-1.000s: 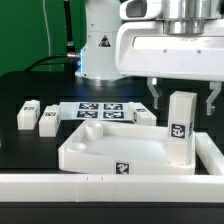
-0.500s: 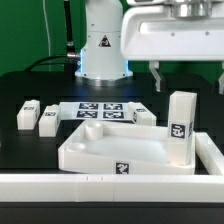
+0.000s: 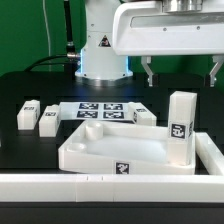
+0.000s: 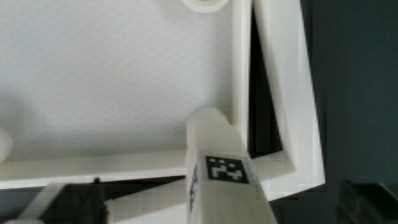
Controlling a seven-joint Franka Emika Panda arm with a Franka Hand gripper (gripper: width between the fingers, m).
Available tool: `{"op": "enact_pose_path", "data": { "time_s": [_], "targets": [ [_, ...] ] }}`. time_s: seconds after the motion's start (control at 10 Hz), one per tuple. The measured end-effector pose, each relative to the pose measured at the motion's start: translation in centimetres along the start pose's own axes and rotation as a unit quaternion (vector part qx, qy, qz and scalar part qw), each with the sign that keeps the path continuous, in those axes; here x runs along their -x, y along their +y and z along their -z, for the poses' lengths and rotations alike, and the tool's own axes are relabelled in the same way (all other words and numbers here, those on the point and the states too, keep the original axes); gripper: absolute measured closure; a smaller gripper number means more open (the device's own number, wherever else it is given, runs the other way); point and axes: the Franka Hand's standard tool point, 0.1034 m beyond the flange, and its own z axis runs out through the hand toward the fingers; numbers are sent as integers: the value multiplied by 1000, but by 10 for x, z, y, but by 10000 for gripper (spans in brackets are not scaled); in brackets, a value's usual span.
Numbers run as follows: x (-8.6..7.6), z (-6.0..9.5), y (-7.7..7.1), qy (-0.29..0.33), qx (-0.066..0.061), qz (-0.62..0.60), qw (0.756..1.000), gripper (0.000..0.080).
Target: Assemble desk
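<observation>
While the leg (image 3: pixel 181 128) stands upright, the spread pincer (image 3: pixel 180 80) has risen.

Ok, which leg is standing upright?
The one at the exterior view's right, the tall leg standing on the desk top's corner. The leftmost leg and the leg beside it lie flat.

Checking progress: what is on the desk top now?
One leg stands upright in a corner of the desk top, on the exterior view's right. What lies under its base is covered.
</observation>
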Motion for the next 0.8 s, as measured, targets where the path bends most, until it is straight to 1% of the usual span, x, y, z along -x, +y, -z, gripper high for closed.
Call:
{"op": "enact_pose_path", "data": {
  "time_s": [0.2,0.3,0.4,0.5,0.6,0.7,0.8],
  "targets": [
    [1,-1,0,0,0,0,1000,151],
    [9,-6,0,9,-2,7,1000,151],
    [25,-12,9,10,-1,32,999,151],
    [38,-16,16,6,3,67,998,151],
    [47,-22,19,2,5,105,995,151],
    [48,-24,20,1,8,130,991,151],
    [47,-24,22,2,8,129,992,151]
  ]
}}
